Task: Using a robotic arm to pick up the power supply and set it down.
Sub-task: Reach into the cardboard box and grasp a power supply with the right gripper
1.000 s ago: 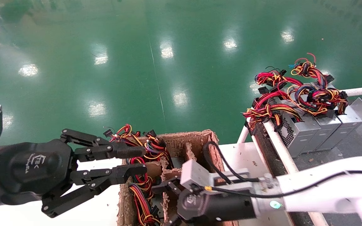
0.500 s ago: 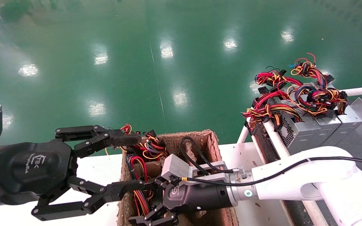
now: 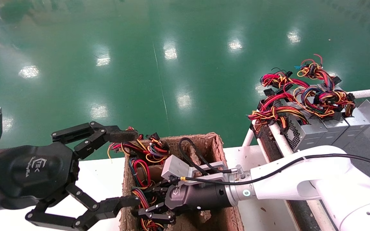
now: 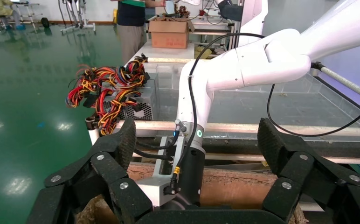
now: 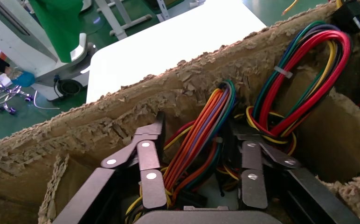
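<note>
Since a second ago, the right gripper [image 3: 151, 205] has pushed deeper into the cardboard box [image 3: 215, 141], and the left gripper [image 3: 125, 168] has spread its fingers much wider. Down in the box, the right gripper's black fingers [image 5: 152, 175] stand narrowly apart on either side of a wire bundle [image 5: 201, 135] of red, orange, yellow and purple leads; whether they press on it cannot be told. That bundle belongs to a power supply [image 3: 145, 166] packed between the box's ragged dividers, its grey case mostly hidden. The robotic arm [image 3: 300, 184] reaches in from the robot's right, its grey camera block [image 3: 173, 168] just above the wrist. The left gripper hovers beside the box's left wall, both fingers above the rim, gripping nothing. Well apart on the right, three more power supplies [image 3: 320, 131] sit side by side on a railed rack [image 3: 283, 144], wires piled on top.
</note>
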`<state>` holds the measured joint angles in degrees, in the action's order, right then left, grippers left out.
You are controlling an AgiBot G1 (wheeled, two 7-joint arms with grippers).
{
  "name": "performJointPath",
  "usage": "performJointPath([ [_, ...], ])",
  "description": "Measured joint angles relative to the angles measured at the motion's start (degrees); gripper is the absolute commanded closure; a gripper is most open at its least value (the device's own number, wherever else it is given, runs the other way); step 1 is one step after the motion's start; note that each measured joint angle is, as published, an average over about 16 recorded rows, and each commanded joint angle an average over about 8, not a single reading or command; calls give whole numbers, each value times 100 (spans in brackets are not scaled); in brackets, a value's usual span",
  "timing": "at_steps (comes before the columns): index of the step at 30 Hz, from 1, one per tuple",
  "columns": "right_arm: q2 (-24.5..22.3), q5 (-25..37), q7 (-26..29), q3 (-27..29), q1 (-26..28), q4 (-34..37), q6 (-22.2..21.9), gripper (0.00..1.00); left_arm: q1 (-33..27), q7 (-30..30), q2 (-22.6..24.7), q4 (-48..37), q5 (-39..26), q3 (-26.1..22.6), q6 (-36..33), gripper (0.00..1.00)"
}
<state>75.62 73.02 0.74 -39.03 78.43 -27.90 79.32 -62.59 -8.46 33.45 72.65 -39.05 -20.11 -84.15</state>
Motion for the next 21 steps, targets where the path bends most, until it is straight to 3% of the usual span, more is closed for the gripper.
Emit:
performJointPath([
  [21,-114,-601,-475,250,99,533,420,100,0,1,-1,0,1,-2,1,0],
])
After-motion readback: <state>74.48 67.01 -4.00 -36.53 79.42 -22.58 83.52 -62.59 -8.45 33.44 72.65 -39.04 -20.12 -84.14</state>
